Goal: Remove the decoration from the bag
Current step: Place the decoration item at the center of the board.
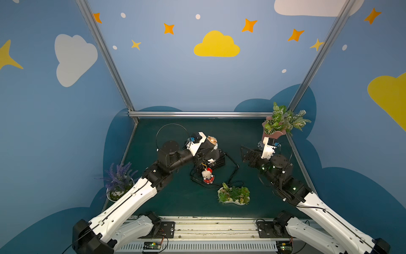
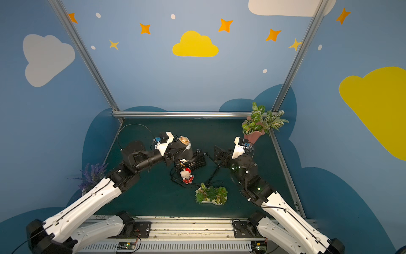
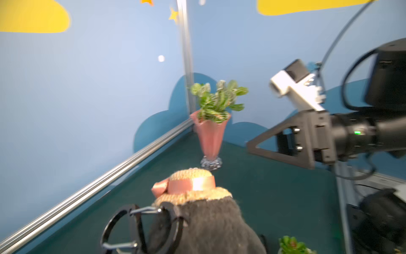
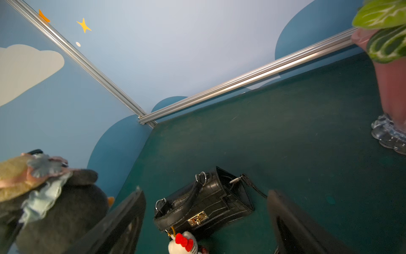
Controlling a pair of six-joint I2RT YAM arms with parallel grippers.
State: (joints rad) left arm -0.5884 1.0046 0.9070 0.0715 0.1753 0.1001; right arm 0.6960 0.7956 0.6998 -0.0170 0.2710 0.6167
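Just beyond the succulent dish [image 1: 236,203], toward the back rail, we find the bag [image 1: 219,162] lying on the green bench. Beyond the dish and to its left, the left claw [image 1: 205,155] holds a grey plush toy in a straw hat [image 3: 211,224] raised off the bench. Fur hides the fingers, so we judge only a partial close around the toy's body. Beyond the dish and to its right, the right claw [image 1: 242,154] stands wide open and empty.

Between the dish and the bag lies a Hello Kitty charm [image 1: 207,174], tied to the bag by a gold cord [image 1: 204,165]. Nothing pins the bag, so we expect a tug on that charm to drag the light bag along instead of freeing it. The thin shoulder strap [image 4: 254,188] loops around the charm on the dish side and could snag a finger. The plush is soft and may slip. Its black ring [image 3: 135,226] dangles, and we cannot tell whether it is clear of the bag.

The bag is small, black and glossy with a crocodile-grain surface. It has a gold turn-lock on the front, silver rings and a short top handle.
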